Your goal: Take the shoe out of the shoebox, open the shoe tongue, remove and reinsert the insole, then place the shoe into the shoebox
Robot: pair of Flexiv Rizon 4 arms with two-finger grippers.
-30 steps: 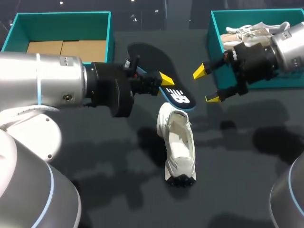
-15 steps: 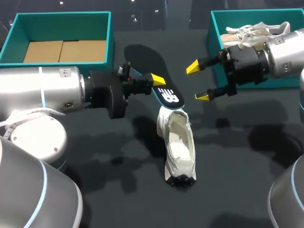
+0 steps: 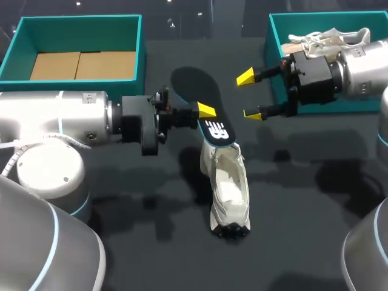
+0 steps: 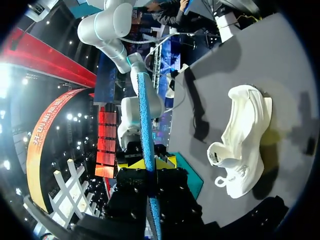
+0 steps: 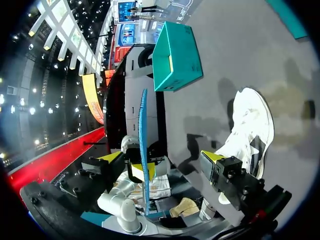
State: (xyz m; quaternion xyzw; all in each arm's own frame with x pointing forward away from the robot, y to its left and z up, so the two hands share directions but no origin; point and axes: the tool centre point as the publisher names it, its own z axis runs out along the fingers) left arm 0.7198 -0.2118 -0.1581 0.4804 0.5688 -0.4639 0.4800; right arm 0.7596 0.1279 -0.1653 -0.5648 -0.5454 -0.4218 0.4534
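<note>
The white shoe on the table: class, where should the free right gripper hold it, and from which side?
Probably the wall of the shoe nearest the right arm, from above: the opening faces up, so one finger of the open right gripper goes inside, one outside. The left gripper holds the insole.

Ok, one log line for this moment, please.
left gripper: shut on insole | right gripper: open, beside insole | shoe: on table

Overhead lights cast several soft shadows across the dark table (image 3: 303, 212).
</note>
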